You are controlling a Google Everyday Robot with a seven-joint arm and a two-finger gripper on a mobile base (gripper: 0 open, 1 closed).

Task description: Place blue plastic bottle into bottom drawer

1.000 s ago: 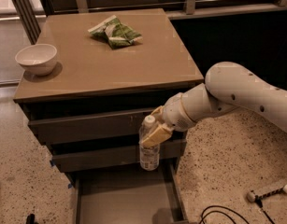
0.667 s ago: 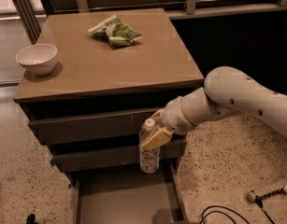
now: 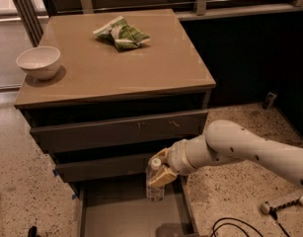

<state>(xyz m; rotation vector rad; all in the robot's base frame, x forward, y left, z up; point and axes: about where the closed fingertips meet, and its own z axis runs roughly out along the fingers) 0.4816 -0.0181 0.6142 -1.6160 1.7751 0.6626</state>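
The blue plastic bottle [image 3: 154, 183] is upright, clear with a white cap, held over the right rear part of the open bottom drawer [image 3: 126, 215]. My gripper [image 3: 162, 170] is shut on the bottle near its upper half, coming in from the right on the white arm. The bottle's base is low, at or just above the drawer's grey floor; I cannot tell if it touches. The two upper drawers [image 3: 116, 132] stand slightly pulled out above it.
A white bowl [image 3: 38, 62] sits at the cabinet top's left edge and a green snack bag [image 3: 121, 33] near its back. Cables [image 3: 235, 226] and a small tool [image 3: 284, 204] lie on the speckled floor at right.
The arm has lowered the bottle from in front of the middle drawer down into the bottom drawer's opening.
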